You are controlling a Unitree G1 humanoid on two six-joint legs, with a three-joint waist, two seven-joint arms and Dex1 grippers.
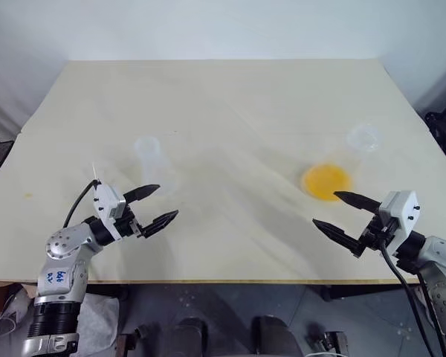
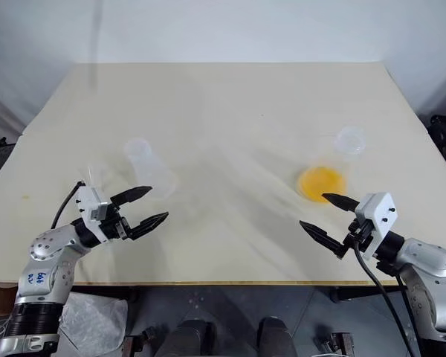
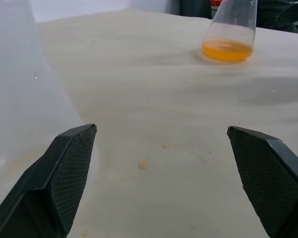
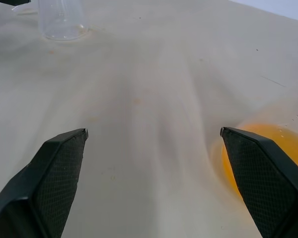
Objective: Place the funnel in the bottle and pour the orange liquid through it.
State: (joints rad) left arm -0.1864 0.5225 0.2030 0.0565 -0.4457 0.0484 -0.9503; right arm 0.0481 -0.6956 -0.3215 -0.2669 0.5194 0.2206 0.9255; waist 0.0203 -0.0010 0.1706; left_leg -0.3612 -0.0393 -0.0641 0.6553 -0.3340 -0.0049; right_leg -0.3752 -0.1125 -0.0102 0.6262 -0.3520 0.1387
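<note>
The frosted bottle (image 1: 152,160) stands upright on the left of the table, empty. My left gripper (image 1: 167,201) hovers open just in front of it, its far fingertip close to the bottle's base. A faint clear shape with a thin upright stem (image 2: 97,175), left of the bottle, may be the funnel; I cannot tell for sure. The orange liquid (image 1: 325,182) lies in the bottom of a wider clear flask, whose round mouth (image 1: 364,137) shows above it. My right gripper (image 1: 325,208) is open, level, just in front of that flask and apart from it.
The pale table (image 1: 230,97) has a wide bare stretch between the two vessels and behind them. Its front edge (image 1: 230,281) runs just below both grippers. A few small orange specks (image 3: 142,165) dot the surface near the left gripper.
</note>
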